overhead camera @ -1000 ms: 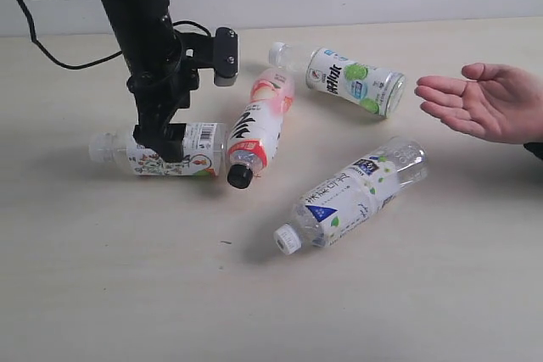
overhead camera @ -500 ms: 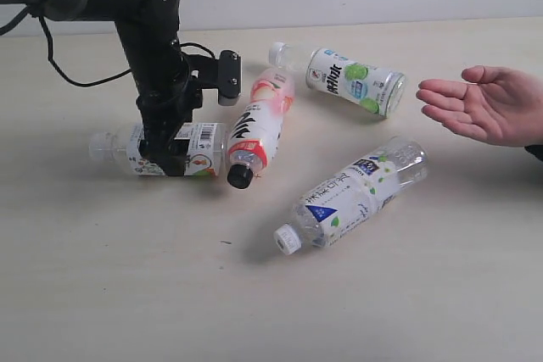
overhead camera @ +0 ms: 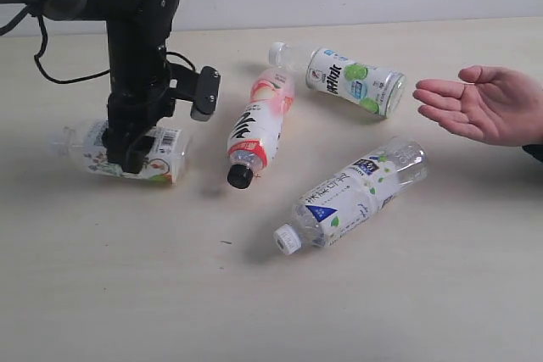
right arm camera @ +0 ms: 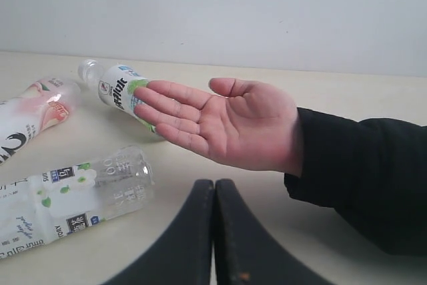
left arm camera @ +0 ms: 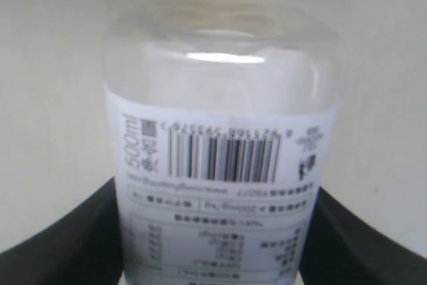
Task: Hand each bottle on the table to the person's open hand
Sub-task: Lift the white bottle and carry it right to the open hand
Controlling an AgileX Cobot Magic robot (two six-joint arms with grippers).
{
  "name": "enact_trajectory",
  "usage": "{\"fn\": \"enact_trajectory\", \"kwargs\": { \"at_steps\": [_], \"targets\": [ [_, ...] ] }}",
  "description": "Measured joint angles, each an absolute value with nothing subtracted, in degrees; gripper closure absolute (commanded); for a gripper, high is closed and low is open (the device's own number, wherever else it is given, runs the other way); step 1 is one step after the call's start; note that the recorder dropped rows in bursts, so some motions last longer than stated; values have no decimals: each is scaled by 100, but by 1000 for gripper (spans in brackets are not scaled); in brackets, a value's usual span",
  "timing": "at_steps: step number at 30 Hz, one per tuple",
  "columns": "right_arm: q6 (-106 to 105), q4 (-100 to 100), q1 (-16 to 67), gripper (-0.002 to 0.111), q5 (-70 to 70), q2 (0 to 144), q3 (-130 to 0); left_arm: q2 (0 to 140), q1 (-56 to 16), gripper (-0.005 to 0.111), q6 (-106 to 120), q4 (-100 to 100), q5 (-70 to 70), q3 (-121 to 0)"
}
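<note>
Left wrist view: barcode bottle (left arm camera: 223, 165) clamped btwn left end effector (left arm camera: 215, 248) jaws.

Pale beige table (overhead camera: 127, 294): pink-label bottle (overhead camera: 254, 129), green-label bottle (overhead camera: 352, 80), blue-label bottle (overhead camera: 356, 192) lying on sides.

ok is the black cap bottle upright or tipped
Tipped. The black-cap bottle lies on its side on the table, its whole length flat along the surface.

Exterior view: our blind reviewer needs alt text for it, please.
A black robot arm's jaws hold a barcode-labelled bottle at the left of the table. Three more bottles lie mid-table: green-labelled, blue-labelled, black-capped. A person's open hand is held out at right.
</note>
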State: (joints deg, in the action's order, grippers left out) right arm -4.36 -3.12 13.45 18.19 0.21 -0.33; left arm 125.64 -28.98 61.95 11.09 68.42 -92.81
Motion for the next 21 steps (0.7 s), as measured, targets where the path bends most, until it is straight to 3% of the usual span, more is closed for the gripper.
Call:
{"fn": "enact_trajectory", "kwargs": {
  "at_steps": [12, 21],
  "targets": [
    [-436, -312, 1345, 108, 1819, 21, -33, 11949, -2965, 107, 4042, 1792, 6954, -9780],
    [-436, -312, 1345, 108, 1819, 21, -33, 11722, -3816, 107, 1474, 1656, 6976, -10767]
  ]
}}
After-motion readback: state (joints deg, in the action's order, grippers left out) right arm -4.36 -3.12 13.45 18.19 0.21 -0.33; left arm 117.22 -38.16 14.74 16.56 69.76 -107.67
